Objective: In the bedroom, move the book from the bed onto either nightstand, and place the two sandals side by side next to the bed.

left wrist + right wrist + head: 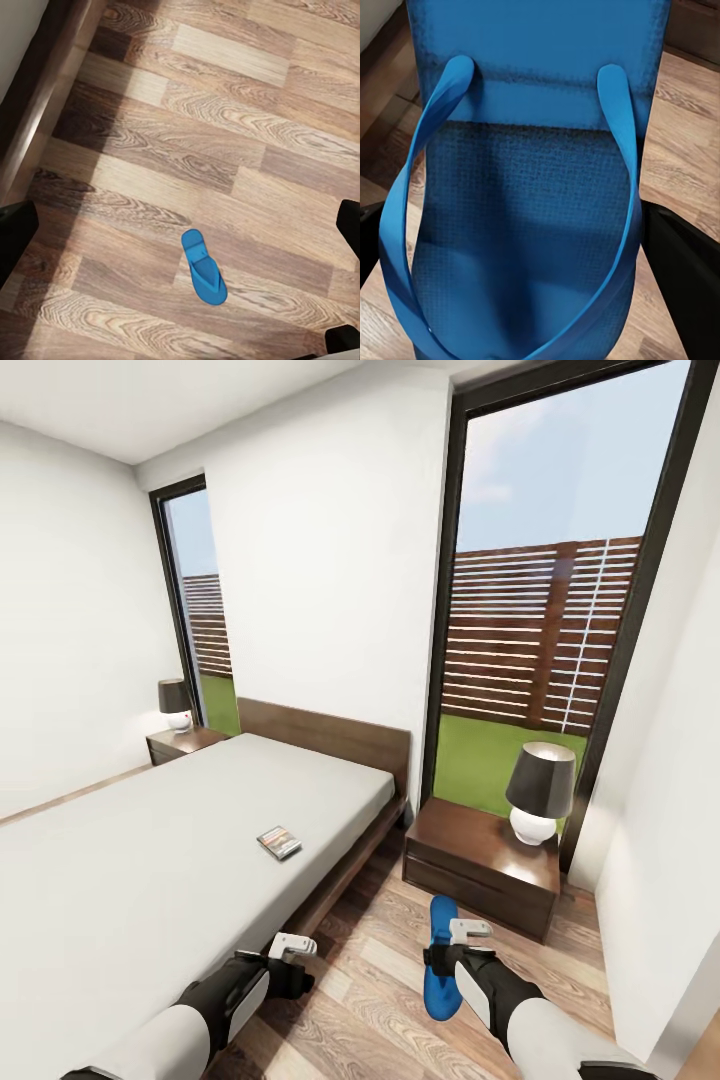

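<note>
We stand in a white-walled bedroom [320, 560] with a grained wood-plank floor [370, 980] and tall dark-framed windows giving onto grass and a slatted fence. The bed [150, 850], a low dark-brown frame with a smooth pale-grey mattress, fills the head view toward nine o'clock; the book [279, 843], a thin dark rectangle, lies flat on the mattress near its floor-side edge, long axis running from about ten toward four o'clock. A boxy, glossy nightstand [470, 855] sits at about four o'clock, just beside the headboard, carrying a lamp [538, 792] with a dark shade and round white base; a second nightstand [185, 741] with a like lamp stands at ten o'clock. Our right gripper [462, 945] is clamped on one sandal [440, 960], a flat bright-blue flip-flop held over the floor, long axis roughly twelve to six; the right wrist view shows its pebbled sole and thin looping straps [517, 225]. The other sandal [204, 268] lies flat on the planks in the left wrist view. Our left gripper [292, 948] hangs by the bed's edge, jaws apart around nothing.
</note>
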`<state>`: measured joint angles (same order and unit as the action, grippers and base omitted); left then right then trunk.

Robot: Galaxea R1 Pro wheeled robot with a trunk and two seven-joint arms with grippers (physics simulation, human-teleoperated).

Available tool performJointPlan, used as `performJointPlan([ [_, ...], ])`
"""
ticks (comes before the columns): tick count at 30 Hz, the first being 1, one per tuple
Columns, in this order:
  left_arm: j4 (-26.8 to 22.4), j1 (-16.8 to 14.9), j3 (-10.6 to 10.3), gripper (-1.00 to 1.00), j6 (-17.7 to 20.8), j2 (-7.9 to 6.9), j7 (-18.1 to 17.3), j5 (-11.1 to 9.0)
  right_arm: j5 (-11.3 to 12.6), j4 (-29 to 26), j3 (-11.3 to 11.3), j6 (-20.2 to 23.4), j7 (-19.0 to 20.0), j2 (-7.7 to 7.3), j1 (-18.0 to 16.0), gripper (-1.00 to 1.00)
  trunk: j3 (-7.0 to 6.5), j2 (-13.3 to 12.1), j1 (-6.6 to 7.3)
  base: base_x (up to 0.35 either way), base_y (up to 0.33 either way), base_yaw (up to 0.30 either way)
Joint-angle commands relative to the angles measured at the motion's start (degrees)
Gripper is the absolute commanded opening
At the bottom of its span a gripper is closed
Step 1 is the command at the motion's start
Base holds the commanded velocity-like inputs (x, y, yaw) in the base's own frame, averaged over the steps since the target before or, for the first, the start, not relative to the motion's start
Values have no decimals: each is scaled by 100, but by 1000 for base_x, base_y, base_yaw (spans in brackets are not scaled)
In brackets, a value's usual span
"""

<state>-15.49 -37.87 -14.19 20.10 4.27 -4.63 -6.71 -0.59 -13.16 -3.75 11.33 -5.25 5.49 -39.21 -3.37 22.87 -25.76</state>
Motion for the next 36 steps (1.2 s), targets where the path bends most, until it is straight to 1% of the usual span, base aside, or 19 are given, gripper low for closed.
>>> performJointPlan([
  [1,-8,-1,-40,100,30,-5,6,-59,1,-11,-38,30,-11,5,1,-100,3,4,-2,0,0,0],
  [31,26,-1,-40,100,28,1,15,-46,-3,-115,-47,33,-19,-22,-2,-100,3,4,-2,0,0,0],
  [34,134,4,-40,100,-49,-2,19,-58,-3,-148,-45,50,-19,-23,-5,-100,3,4,-2,0,0,0],
  [36,319,38,-40,100,-307,-3,33,-59,-6,-194,-39,68,-24,-22,-2,-100,3,4,-2,0,0,0],
])
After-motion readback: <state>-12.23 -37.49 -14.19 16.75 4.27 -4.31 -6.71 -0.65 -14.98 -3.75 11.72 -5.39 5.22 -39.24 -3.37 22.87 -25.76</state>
